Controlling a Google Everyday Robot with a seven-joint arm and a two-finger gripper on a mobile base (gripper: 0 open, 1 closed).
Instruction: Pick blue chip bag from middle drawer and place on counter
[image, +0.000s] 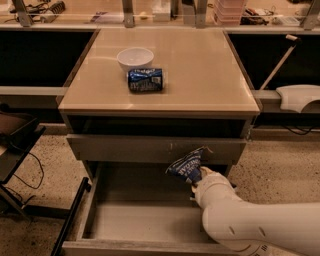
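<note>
One chip bag in jaws above drawer.

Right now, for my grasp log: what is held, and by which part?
The gripper holds the blue chip bag by its lower end, above the middle drawer.

At five o'clock the gripper is largely hidden by its own white arm where it meets the blue chip bag — that arm runs off the lower-right edge. The middle drawer is clipped at six o'clock.
</note>
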